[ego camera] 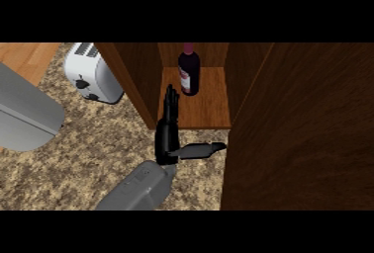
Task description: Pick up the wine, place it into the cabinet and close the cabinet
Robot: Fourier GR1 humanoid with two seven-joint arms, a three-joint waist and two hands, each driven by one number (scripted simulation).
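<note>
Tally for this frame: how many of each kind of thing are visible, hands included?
wine bottle: 1
cabinet: 1
toaster: 1
grey object at the left edge: 1
left hand: 1
Total: 5

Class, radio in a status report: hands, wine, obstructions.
Left robot hand open, beside wine. Wine upright on cabinet shelf. Cabinet door open. Right robot hand unseen.

Upper edge cuts your wine bottle (pixel 189 74) at the cap and the toaster (pixel 91 74) at its end, left edge cuts the grey object (pixel 22 113), and the cabinet door (pixel 306 123) hides the counter (pixel 87 148) beyond.
</note>
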